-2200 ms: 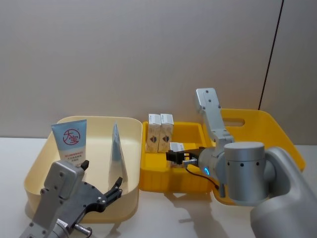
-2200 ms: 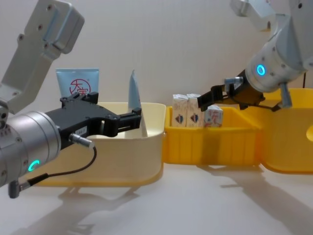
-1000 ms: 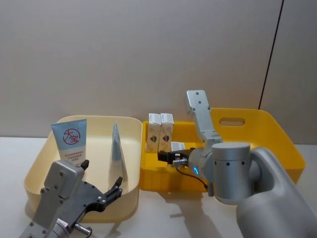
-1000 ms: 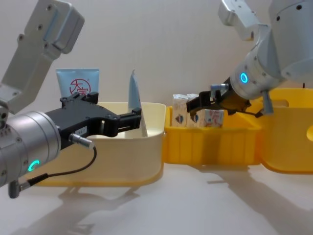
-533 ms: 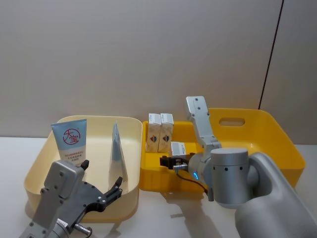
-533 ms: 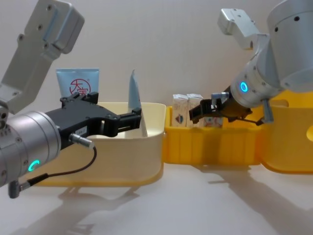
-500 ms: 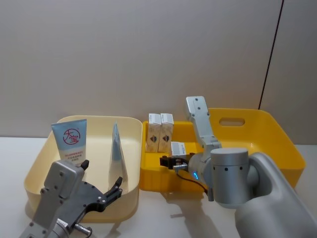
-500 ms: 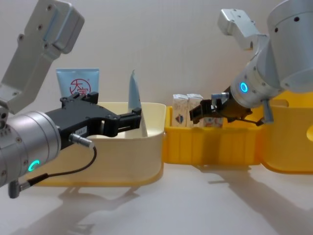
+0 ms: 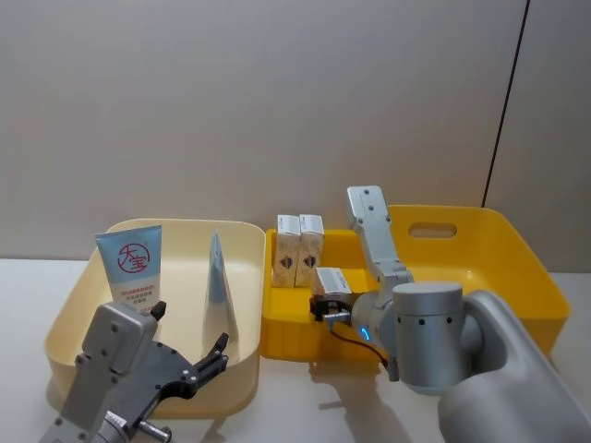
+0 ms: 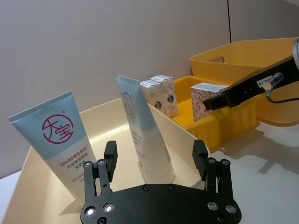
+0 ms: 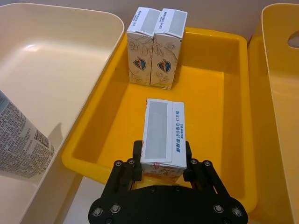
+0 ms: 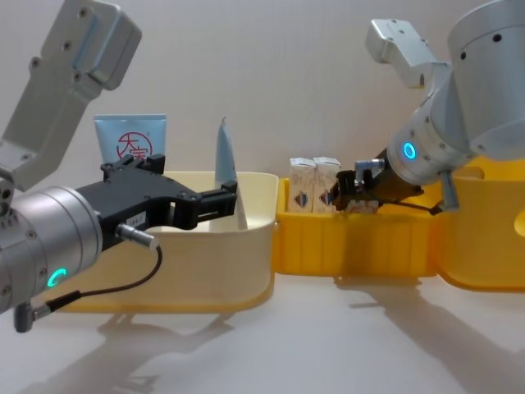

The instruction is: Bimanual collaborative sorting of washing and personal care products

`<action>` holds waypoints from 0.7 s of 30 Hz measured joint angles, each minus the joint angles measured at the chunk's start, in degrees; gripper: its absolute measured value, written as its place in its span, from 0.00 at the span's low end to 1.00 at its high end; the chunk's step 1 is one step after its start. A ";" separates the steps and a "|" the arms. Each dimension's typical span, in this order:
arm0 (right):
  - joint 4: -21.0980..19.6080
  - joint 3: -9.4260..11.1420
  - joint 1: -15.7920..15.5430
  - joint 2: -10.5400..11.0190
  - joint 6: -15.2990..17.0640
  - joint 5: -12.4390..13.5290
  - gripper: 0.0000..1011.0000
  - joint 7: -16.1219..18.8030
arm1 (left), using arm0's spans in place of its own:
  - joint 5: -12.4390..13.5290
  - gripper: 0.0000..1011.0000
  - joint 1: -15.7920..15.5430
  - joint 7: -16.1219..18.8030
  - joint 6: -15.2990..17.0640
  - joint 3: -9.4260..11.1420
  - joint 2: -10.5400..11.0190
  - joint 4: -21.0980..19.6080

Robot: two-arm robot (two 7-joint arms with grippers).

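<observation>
Three cartons, two tubes. Right gripper (image 11: pixel 162 161) is clamped on one carton (image 11: pixel 162 135), low inside the small yellow bin (image 11: pixel 219 46). The two other cartons (image 11: pixel 145 46) stand side by side at that bin's far end. In the cream bin (image 9: pixel 65 323) both tubes stand upright — each with the red circle logo (image 9: pixel 130 268). Left gripper (image 10: pixel 155 150) hangs near them, fingers spread, empty.

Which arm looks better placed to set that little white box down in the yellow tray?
Probably right. The right gripper is shut on the small carton, in the yellow bin near two standing cartons. The left gripper hangs open at the cream bin, by the tubes.
</observation>
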 joint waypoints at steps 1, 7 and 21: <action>0.00 0.00 0.00 0.00 -0.01 0.00 0.45 0.00 | 0.00 0.99 0.00 0.00 0.00 0.00 0.00 0.00; 0.05 0.00 -0.03 0.00 -0.06 -0.05 0.44 0.01 | 0.00 0.99 0.00 0.00 0.00 0.00 0.00 0.00; -1.17 -0.03 -0.09 0.18 -1.72 -0.64 0.44 0.20 | 0.00 0.99 0.00 0.00 0.00 0.00 0.00 0.00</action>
